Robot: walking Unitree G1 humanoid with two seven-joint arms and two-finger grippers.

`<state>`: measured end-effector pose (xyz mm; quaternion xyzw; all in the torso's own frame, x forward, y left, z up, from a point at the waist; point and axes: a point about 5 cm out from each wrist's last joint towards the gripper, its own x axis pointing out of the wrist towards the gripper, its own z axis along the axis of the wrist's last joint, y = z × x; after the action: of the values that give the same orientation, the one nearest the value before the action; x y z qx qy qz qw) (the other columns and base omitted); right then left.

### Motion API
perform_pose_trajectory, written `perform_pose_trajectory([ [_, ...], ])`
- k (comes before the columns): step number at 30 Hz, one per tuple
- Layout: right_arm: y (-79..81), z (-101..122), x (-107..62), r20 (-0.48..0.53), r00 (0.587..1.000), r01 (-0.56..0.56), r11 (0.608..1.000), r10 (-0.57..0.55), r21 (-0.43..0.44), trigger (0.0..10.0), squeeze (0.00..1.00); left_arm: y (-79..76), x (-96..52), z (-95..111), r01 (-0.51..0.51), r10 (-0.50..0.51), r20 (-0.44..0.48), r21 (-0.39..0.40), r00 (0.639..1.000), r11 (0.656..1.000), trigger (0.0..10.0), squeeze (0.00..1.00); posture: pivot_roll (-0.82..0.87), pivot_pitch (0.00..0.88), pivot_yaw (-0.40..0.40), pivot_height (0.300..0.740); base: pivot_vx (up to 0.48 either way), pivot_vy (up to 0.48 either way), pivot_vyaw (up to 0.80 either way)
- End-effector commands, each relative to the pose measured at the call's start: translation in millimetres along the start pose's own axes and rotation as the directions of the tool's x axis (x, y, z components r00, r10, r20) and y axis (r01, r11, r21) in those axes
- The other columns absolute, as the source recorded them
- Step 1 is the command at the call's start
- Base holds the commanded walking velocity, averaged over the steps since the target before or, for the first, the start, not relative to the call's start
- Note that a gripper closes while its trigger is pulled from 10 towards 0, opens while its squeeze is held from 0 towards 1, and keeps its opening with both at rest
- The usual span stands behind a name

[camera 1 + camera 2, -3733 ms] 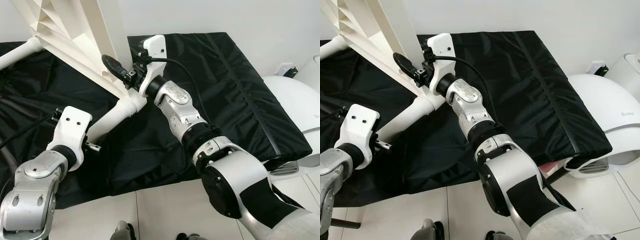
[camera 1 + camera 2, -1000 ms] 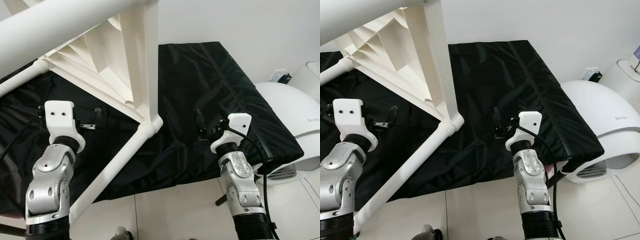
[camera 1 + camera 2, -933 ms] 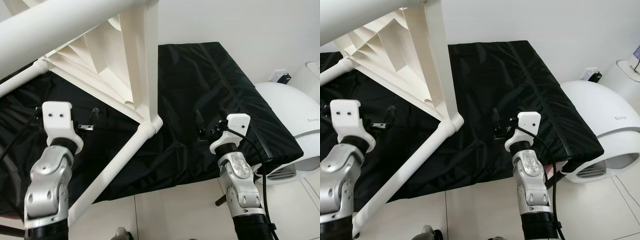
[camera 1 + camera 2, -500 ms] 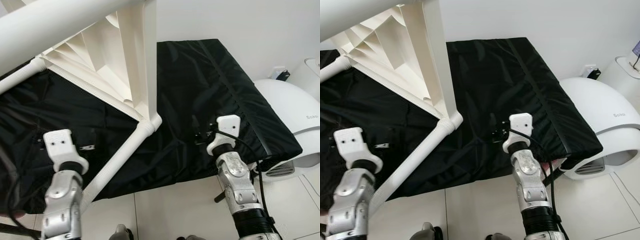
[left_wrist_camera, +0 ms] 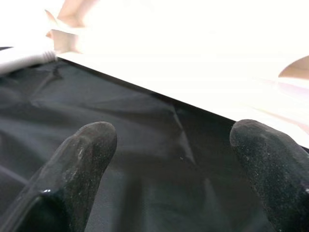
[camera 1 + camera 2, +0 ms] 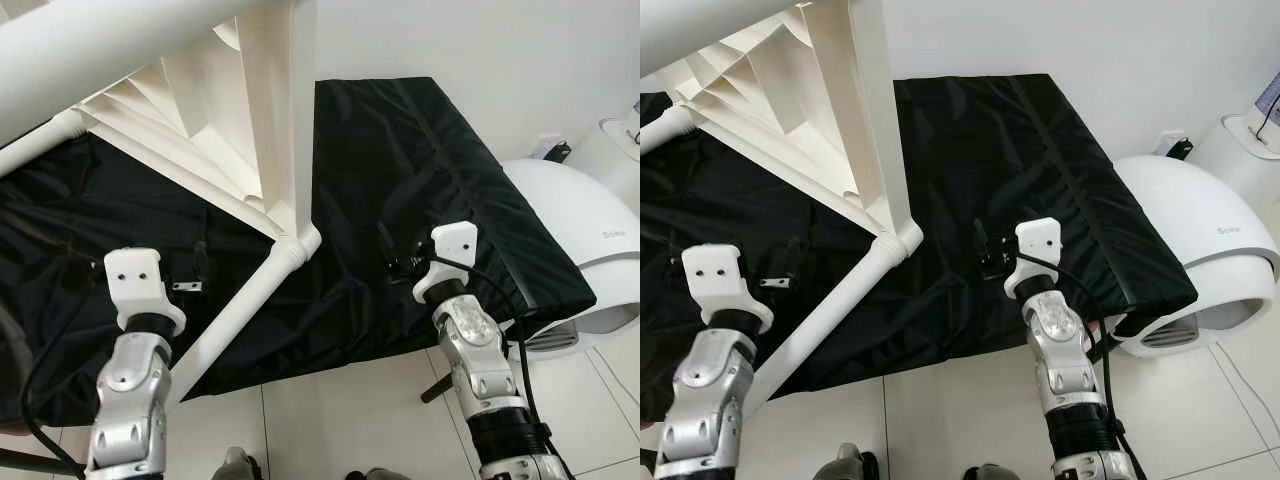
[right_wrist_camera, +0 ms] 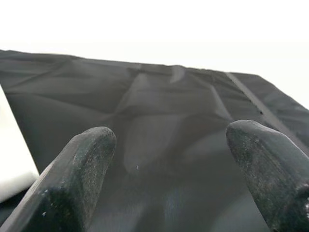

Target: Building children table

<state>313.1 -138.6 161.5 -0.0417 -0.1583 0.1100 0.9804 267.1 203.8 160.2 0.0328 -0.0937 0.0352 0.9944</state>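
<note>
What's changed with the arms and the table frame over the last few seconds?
The right gripper let go of the white table frame at its leg joint and pulled back to hover open over the black cover. The left gripper also backed off, open. The frame still rests tilted on the cover; the white appliance stayed put.

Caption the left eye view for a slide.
Both grippers, left gripper and right gripper, open and empty beside the white table frame on black cloth.

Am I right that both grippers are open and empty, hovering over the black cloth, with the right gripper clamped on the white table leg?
Not quite: the right gripper holds nothing, open above the black cloth, apart from the white table leg, as the right wrist view shows. The left gripper is open and empty too.
</note>
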Motion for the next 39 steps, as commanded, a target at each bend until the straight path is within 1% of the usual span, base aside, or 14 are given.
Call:
perform_pose_trajectory([
  [1, -0.2, -5, -2.3, -0.017, 1.000, -0.001, 1.000, 0.001, 0.007, 10.0, 0.00, 0.3, 0.6, -4, 0.011, -0.011, -0.009, 0.005, 1.000, 1.000, 10.0, 0.00, 0.06, 0.087, -0.084, 0.740, 0.000, 0.000, 0.00],
  [4, 0.2, -6, -2.2, -0.017, 1.000, -0.002, 1.000, 0.002, 0.007, 10.0, 0.00, 0.9, 2.4, -4, 0.011, -0.011, -0.002, 0.012, 1.000, 1.000, 10.0, 0.00, 0.06, 0.087, -0.084, 0.740, 0.000, 0.000, 0.00],
  [7, 0.8, -6, -1.4, -0.016, 1.000, -0.007, 1.000, 0.007, 0.009, 10.0, 0.00, -0.9, 8.6, -1, 0.044, -0.045, 0.012, 0.026, 0.999, 0.999, 10.0, 0.00, 0.06, 0.084, -0.083, 0.740, 0.000, 0.000, 0.00],
  [8, 0.8, -6, -1.4, -0.016, 1.000, -0.007, 1.000, 0.007, 0.009, 10.0, 0.00, -0.9, 8.6, -1, 0.044, -0.045, 0.012, 0.026, 0.999, 0.999, 10.0, 0.00, 0.06, 0.084, -0.083, 0.740, 0.000, 0.000, 0.00],
  [11, -2.1, -8, -1.5, -0.013, 1.000, 0.003, 1.000, -0.003, 0.010, 10.0, 0.00, -2.5, 12.9, -2, 0.082, -0.082, 0.025, 0.001, 0.996, 0.997, 10.0, 0.00, 0.06, 0.086, -0.084, 0.740, 0.000, 0.000, 0.00],
  [13, -2.6, -8, -1.7, -0.015, 1.000, 0.005, 1.000, -0.005, 0.008, 10.0, 0.00, -3.6, 13.8, -3, 0.091, -0.091, 0.020, 0.004, 0.996, 0.996, 10.0, 0.00, 0.06, 0.086, -0.084, 0.740, 0.000, 0.000, 0.00],
  [15, -2.7, -10, -1.2, -0.017, 1.000, 0.010, 1.000, -0.010, 0.005, 10.0, 0.00, -4.2, 16.4, -6, 0.097, -0.097, -0.002, -0.005, 0.995, 0.995, 10.0, 0.00, 0.06, 0.076, -0.075, 0.740, 0.000, 0.000, 0.00],
  [19, -6.0, -7, 4.7, 0.002, 0.999, 0.046, 0.999, -0.046, 0.014, 10.0, 0.00, -5.1, 24.4, -3, 0.105, -0.104, 0.021, -0.051, 0.994, 0.993, 10.0, 0.00, 0.05, 0.032, -0.059, 0.740, 0.000, 0.000, 0.00],
  [22, -5.7, -6, 7.9, 0.012, 0.999, 0.047, 0.999, -0.048, 0.020, 10.0, 0.00, -7.8, 28.3, -1, 0.115, -0.114, 0.028, -0.068, 0.993, 0.991, 10.0, 0.00, 0.05, 0.024, -0.055, 0.740, 0.000, 0.000, 0.00],
  [23, -5.7, -6, 7.9, 0.012, 0.999, 0.047, 0.999, -0.048, 0.020, 10.0, 0.00, -7.8, 28.3, -1, 0.115, -0.114, 0.028, -0.068, 0.993, 0.991, 10.0, 0.00, 0.05, 0.024, -0.055, 0.740, 0.000, 0.000, 0.00],
  [25, -4.5, -5, 12.0, 0.021, 0.999, 0.042, 0.999, -0.042, 0.022, 10.0, 0.00, -10.8, 33.0, -1, 0.118, -0.117, 0.027, -0.034, 0.993, 0.992, 10.0, 0.00, 0.05, 0.011, -0.050, 0.740, 0.000, 0.000, 0.00],
  [28, -4.5, -4, 14.4, 0.027, 0.999, 0.044, 0.999, -0.045, 0.024, 10.0, 0.00, -11.9, 35.8, -1, 0.123, -0.122, 0.026, -0.013, 0.992, 0.992, 10.0, 0.00, 0.05, 0.006, -0.045, 0.740, 0.000, 0.000, 0.00],
  [39, -5.6, -7, 13.7, 0.032, 0.998, 0.049, 0.999, -0.050, 0.022, 10.0, 0.00, -10.3, 36.7, -6, 0.108, -0.108, 0.015, -0.018, 0.994, 0.994, 10.0, 0.00, 0.04, 0.000, -0.040, 0.740, 0.000, 0.000, 0.00],
])
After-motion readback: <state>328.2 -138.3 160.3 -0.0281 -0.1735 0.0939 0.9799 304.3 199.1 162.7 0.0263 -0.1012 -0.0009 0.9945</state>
